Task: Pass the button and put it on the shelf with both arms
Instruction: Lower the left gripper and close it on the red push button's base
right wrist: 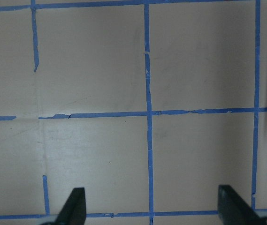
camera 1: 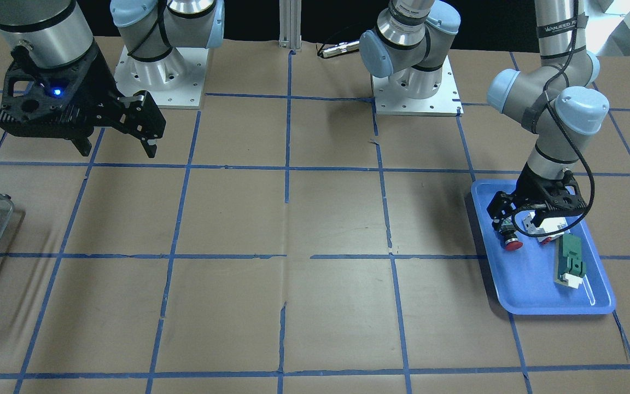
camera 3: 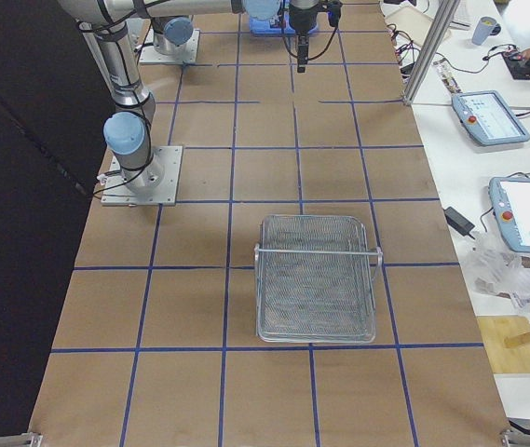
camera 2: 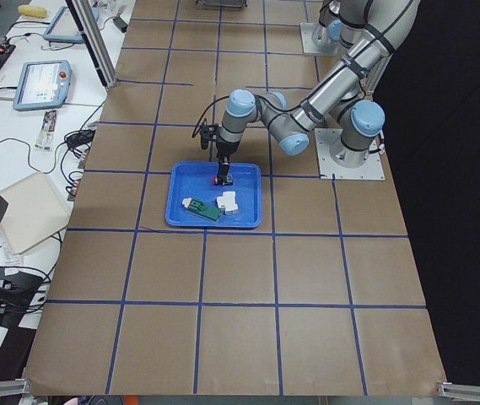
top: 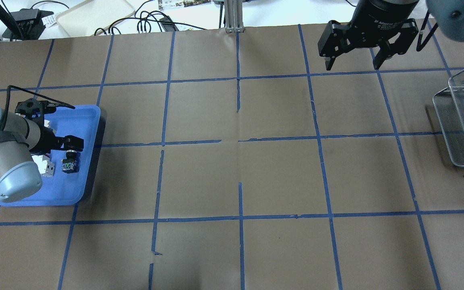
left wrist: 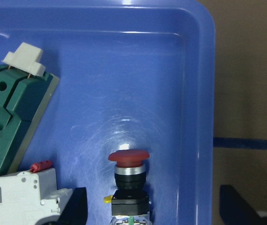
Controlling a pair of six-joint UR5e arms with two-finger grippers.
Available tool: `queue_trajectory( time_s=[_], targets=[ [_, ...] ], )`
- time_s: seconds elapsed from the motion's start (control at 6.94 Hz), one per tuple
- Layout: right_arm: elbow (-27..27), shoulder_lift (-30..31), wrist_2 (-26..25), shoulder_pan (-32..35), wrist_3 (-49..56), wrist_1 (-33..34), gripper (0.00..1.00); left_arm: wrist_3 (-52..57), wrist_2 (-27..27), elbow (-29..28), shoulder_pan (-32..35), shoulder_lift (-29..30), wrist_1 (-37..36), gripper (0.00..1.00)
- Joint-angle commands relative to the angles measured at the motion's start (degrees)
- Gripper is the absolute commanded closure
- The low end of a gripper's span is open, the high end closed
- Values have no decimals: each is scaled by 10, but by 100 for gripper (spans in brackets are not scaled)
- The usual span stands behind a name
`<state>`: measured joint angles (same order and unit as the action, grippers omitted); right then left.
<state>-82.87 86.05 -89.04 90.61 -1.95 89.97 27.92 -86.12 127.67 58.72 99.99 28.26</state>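
The button [left wrist: 128, 158] has a red mushroom cap on a black body and lies on its side in the blue tray [left wrist: 203, 93]. It also shows in the front view [camera 1: 511, 243]. My left gripper [left wrist: 152, 211] is open and low over the tray [camera 1: 544, 309]. Its fingers stand on either side of the button without touching it. In the front view the left gripper [camera 1: 516, 225] sits just behind the button. My right gripper [top: 353, 62] is open and empty, held high over the far right of the table. It also shows in the front view [camera 1: 118, 149].
A white block with a red tab [left wrist: 25, 192] and a green-and-white flat part [left wrist: 11, 122] lie in the tray beside the button. A wire mesh shelf rack [top: 463, 121] stands at the table's right end and shows fully in the exterior right view [camera 3: 316, 279].
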Motion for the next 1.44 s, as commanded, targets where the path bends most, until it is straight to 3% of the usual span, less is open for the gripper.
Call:
queue_trajectory(
  time_s=[0.0, 0.43, 0.86, 1.01, 1.15, 1.3],
  targets=[
    [0, 1, 1, 0, 0, 0, 0, 12, 10, 41, -21, 6, -34, 0],
    [1, 1, 2, 0, 0, 1, 0, 12, 11, 50, -45, 18, -33, 0],
    [0, 2, 3, 1, -1, 1, 0, 13, 12, 46, -47, 37, -36, 9],
    [0, 2, 3, 1, -1, 2, 0, 13, 13, 46, -47, 37, -37, 18],
    [0, 1, 3, 1, -1, 2, 0, 14, 12, 44, -47, 38, -37, 38],
    [1, 1, 3, 1, -1, 3, 0, 14, 13, 44, -47, 37, -37, 48]
  ],
)
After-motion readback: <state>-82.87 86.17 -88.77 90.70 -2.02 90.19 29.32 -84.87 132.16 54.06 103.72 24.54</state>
